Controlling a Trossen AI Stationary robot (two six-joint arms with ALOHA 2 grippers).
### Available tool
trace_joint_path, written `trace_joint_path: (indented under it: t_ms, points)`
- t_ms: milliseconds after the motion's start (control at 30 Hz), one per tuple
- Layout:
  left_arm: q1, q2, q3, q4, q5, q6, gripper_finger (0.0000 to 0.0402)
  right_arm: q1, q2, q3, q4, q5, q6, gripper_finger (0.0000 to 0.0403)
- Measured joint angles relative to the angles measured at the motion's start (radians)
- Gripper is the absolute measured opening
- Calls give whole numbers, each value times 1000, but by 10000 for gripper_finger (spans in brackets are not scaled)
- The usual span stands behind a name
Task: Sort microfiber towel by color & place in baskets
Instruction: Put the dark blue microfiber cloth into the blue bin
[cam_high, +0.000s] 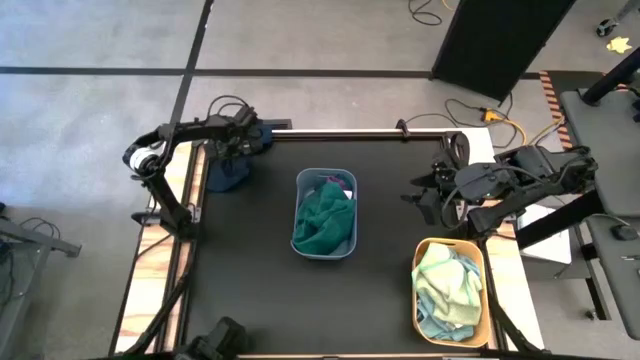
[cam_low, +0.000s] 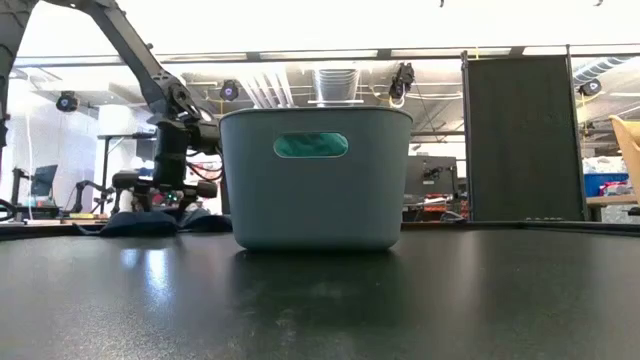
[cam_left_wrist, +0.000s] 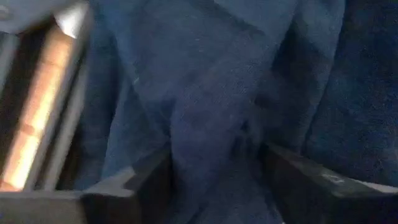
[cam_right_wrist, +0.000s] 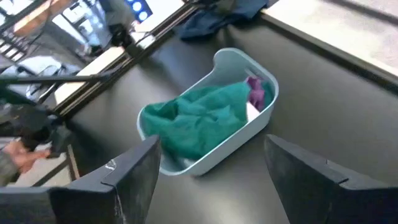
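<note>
A navy towel (cam_high: 225, 178) lies bunched at the table's far left corner, partly over the edge rail. My left gripper (cam_high: 232, 160) is down on the navy towel (cam_left_wrist: 205, 93), fingers apart. The grey-blue basket (cam_high: 300, 215) stands mid-table and holds a dark green towel (cam_high: 322, 220) and a purple one (cam_high: 335, 182). The yellow-orange basket (cam_high: 418, 290) at the near right holds pale yellow-green and light blue towels (cam_high: 450, 290). My right gripper (cam_high: 425, 197) hangs open, high over the table's right side, with nothing between its fingers. My left gripper (cam_left_wrist: 211, 168) comes down on the navy towel from above, slanting. Its open fingers (cam_left_wrist: 140, 183) stand in the cloth on either side of a raised fold (cam_left_wrist: 205, 149), which is not pinched. The towel lies slack on the table, in several layers.
The grey-blue basket (cam_low: 315, 180) fills the middle of the low view, with the left arm (cam_low: 165, 150) behind it to the left. The right wrist view looks down on this basket (cam_right_wrist: 267, 112) and its green towel (cam_right_wrist: 199, 118). Bare black tabletop (cam_high: 240, 290) lies between the baskets and along the near edge.
</note>
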Motion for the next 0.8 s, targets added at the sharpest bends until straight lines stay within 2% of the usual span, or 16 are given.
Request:
trace_joint_path:
  t_ms: [100, 233, 267, 367, 467, 667, 800]
  points:
    - [-1, 28, 17, -7, 59, 30, 158, 0, 0, -2, -1, -36, -2, 269]
    - [-22, 31, 15, -5, 114, 125, 36, 0, 0, -2, -1, -41, -24, 258]
    - [-31, 26, 13, 4, 132, 155, 19, 0, 0, -2, -1, -41, -31, 256]
    - [-79, -9, 11, 9, 154, 237, 15, 0, 0, 4, -2, -41, -56, 248]
    - [-165, -100, 11, 13, 176, 320, 6, 0, -1, 6, -1, -41, -83, 243]
    - [-433, -387, 23, 18, 191, 431, 2, 0, -2, 7, -1, -34, -124, 240]
    - [-631, -574, 63, -92, 188, 568, 1, -1, -2, 7, -1, -30, -126, 247]
